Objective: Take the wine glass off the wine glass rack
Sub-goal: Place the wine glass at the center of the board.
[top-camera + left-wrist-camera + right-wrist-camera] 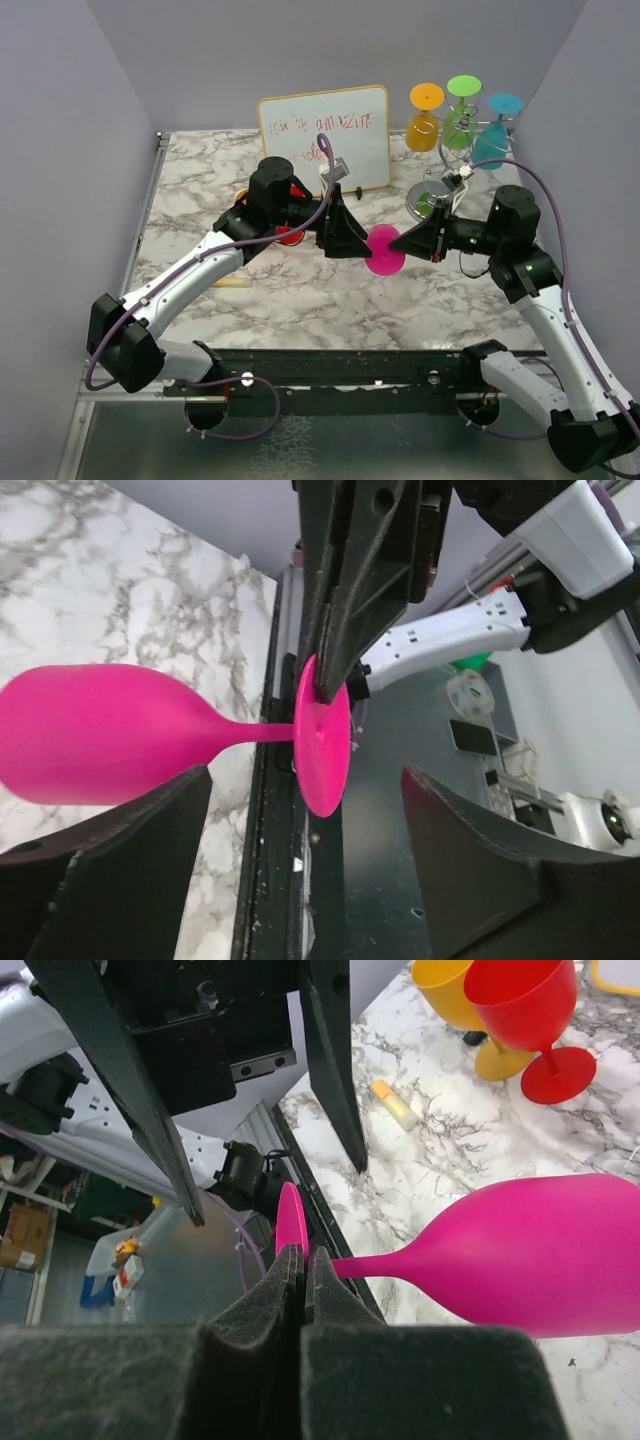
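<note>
In the middle of the top view the pink wine glass [385, 250] is held upside down, off the wine glass rack [430, 195] at upper right; the right gripper [408, 243] pinches its foot; the left gripper [355, 238] gapes wide beside it; probably a handover, needing the left to close.

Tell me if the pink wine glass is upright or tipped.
Neither, it is upside down. The pink wine glass has its bowl toward the table in both wrist views, and the shut right tool pinches its foot's rim.
</note>
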`<state>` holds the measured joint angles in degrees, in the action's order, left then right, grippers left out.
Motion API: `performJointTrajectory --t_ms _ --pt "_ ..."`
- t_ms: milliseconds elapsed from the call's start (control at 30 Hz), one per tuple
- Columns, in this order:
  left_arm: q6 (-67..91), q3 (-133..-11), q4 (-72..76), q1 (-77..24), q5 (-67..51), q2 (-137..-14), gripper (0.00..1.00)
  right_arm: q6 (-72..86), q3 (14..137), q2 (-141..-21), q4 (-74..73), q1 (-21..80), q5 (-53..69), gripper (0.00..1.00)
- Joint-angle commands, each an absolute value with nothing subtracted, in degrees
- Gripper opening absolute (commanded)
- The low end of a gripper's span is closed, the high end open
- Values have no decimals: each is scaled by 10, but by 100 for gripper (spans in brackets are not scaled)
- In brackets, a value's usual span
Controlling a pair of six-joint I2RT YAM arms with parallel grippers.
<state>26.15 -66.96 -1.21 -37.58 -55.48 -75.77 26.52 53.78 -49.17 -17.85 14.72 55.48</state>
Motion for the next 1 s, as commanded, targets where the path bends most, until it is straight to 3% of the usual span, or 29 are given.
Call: performJointTrajectory --t_ms 0,233,300,367,533,667,733,867,967 --pt "253 -677 -19 -382 -577 -774 68 254 549 -499 -134 168 538 1" --pt "234 -683 -39 -383 -600 -778 48 240 577 -533 -129 183 558 1" --pt "234 -684 -41 -384 -601 -779 37 235 582 -540 -131 193 554 1" --pt "236 -686 -42 -384 -603 -780 31 230 581 -542 -129 201 547 1" --pt "200 -699 -86 -383 -595 -779 0 218 578 -549 -130 209 552 1" --pt "128 -722 -179 -384 -559 -781 0 173 591 -550 -170 209 557 35" --pt "104 -729 -206 -384 -549 -779 0 147 602 -551 -198 210 565 46" --pt "74 -731 -226 -383 -528 -772 0 157 584 -561 -162 223 559 47" --pt "48 -738 -247 -384 -506 -768 0 80 605 -584 -232 272 485 47"
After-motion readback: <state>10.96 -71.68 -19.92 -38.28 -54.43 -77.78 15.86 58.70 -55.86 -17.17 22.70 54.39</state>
